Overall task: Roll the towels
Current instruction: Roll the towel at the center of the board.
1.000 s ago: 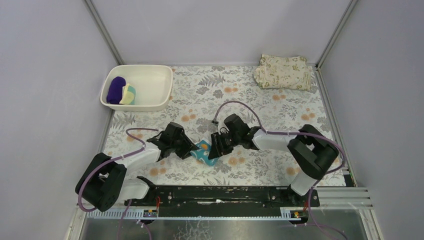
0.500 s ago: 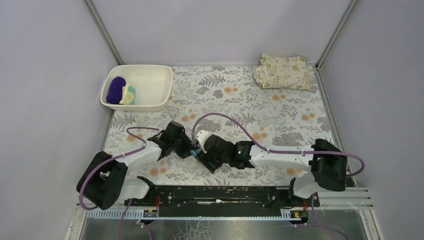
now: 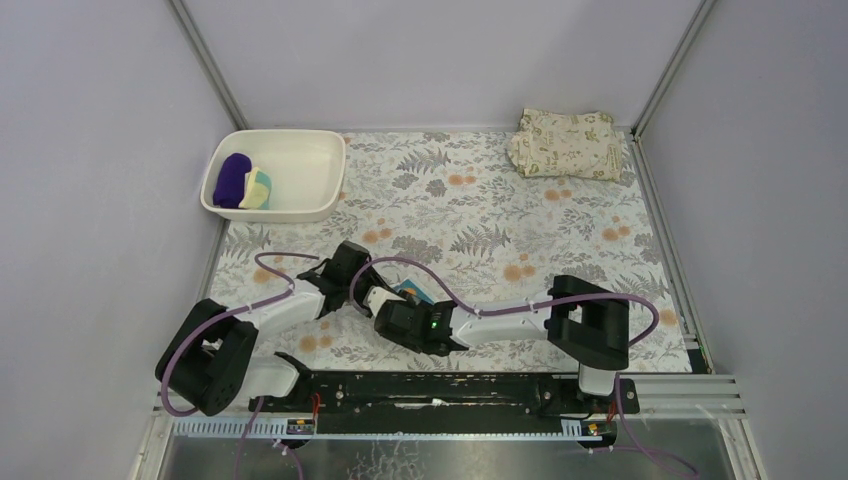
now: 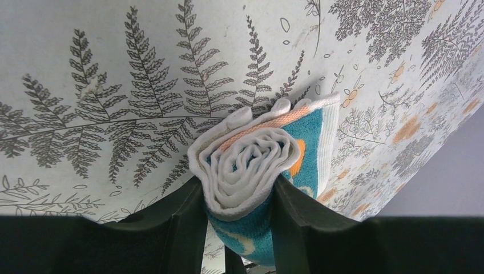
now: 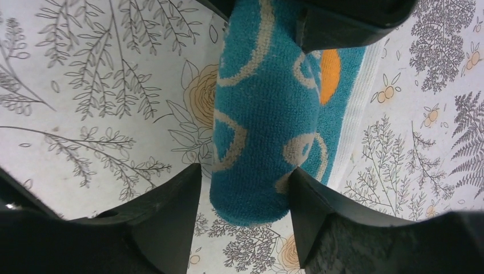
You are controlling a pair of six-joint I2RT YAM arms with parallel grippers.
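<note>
Bright, even overhead light, no glare. Top view sharp; only faint soft shadows on the table (image 3: 480, 200). Wrist cams: teal towel (image 5: 262, 114) pile crisp, my right gripper fingers (image 5: 165, 222) dark & soft-focus up close, fern print (image 4: 154, 97) bends twd edges.

Left gripper (image 4: 238, 188) — 2 fingers (image 4: 182, 228) clamped on teal towel (image 4: 245, 160); right gripper (image 5: 244, 174) opposite, low, parted astride it.
</note>
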